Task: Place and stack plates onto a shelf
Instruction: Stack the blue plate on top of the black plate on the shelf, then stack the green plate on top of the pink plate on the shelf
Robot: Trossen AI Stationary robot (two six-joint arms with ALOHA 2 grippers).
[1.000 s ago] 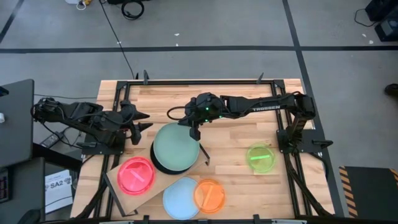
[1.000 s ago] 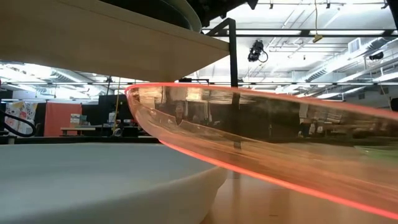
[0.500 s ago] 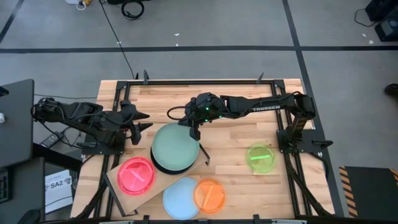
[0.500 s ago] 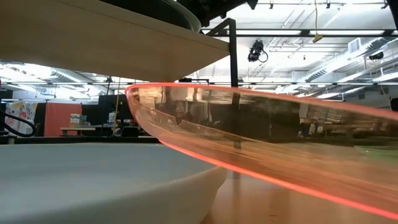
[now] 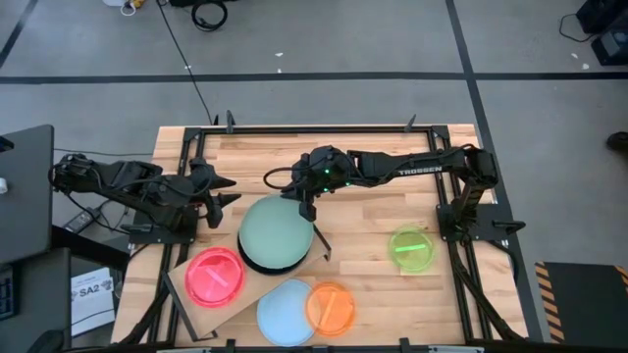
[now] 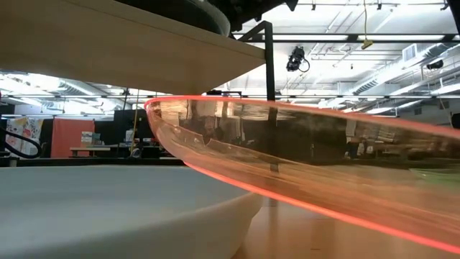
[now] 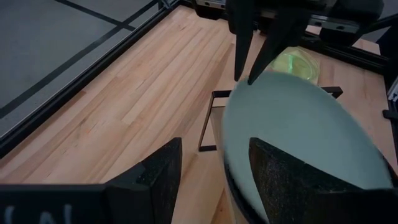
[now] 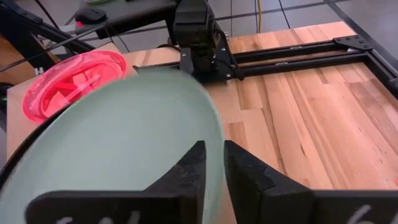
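mint-green plate [image 5: 277, 230] sits on black plate [image 5: 249, 259]; right claw [image 5: 302, 209] at its 1 o'clock rim, fingers barely parted, should widen before lifting clear.

Both arms reach toward table centre from opposite sides.
Left gripper [image 5: 221, 193] at about 9 o'clock, arm low from the left edge, fingers about half open, nothing held. Right arm stretches in from 3 o'clock, wrist bent down, right gripper [image 5: 305, 208] near centre, fingers [image 7: 241, 43] a narrow gap apart, pointing more sideways than down.
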